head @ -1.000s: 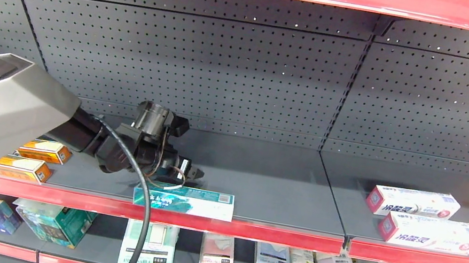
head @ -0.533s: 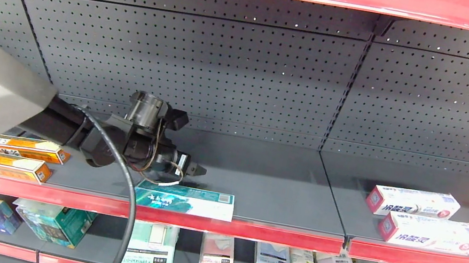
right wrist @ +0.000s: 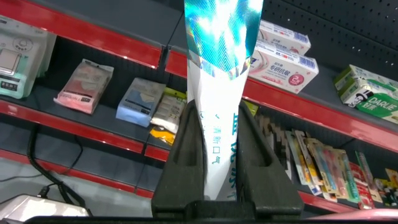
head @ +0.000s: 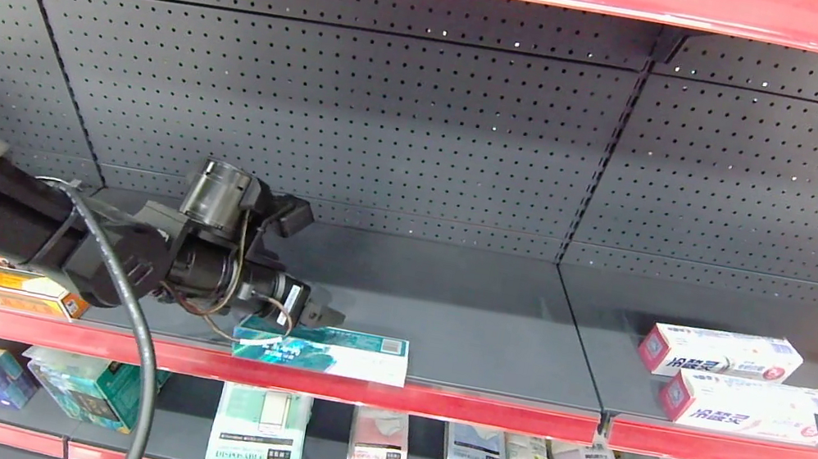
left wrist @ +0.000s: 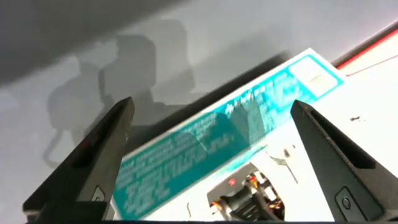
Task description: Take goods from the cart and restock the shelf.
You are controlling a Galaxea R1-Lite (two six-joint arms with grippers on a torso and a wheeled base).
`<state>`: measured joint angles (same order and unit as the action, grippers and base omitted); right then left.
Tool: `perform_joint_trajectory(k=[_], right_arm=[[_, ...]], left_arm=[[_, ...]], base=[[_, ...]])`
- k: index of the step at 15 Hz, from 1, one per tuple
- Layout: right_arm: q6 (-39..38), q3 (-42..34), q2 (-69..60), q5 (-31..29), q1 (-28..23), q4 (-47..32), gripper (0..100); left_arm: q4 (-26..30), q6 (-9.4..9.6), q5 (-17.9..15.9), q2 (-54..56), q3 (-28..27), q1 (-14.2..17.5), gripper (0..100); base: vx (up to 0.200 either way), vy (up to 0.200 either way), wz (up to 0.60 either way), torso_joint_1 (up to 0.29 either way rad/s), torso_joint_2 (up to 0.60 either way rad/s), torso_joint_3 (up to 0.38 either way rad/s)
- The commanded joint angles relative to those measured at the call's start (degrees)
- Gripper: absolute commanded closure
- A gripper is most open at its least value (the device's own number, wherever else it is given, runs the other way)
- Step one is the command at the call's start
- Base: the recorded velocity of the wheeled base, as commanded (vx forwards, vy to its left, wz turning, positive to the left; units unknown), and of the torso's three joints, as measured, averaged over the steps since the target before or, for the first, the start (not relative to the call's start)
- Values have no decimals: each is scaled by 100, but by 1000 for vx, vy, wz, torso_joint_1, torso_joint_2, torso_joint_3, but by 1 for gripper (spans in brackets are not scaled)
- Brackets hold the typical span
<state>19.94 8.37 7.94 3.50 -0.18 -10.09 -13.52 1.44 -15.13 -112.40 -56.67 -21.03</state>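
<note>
Backdrop: grey perforated pegboard (head: 394, 119), flat grey shelf (head: 461, 313), glossy red lip.
Teal box (head: 321, 349): long carton lying along the shelf's front edge.
Left gripper (head: 324, 315): wedge-shaped fingers spread wide, by its rear edge.
Right gripper (right wrist: 217, 115): clamped on a glossy pack (right wrist: 221, 37).
</note>
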Motion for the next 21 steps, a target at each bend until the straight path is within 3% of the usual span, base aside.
perform_joint_trajectory(k=[1,16,21], right_arm=[[1,-3,33,2,1,-1,100],[45,-55,41,2,1,-1,100],[80,-82,68,2,1,7,100]], left_arm=[[-2,6,19,201,113,-24,0],[262,14,-87,1027,1352,-138,0],[245,6,-113,869,1440,-138,0]], base=[[0,0,0,0,0,0],[0,0,0,0,0,0],[0,0,0,0,0,0]])
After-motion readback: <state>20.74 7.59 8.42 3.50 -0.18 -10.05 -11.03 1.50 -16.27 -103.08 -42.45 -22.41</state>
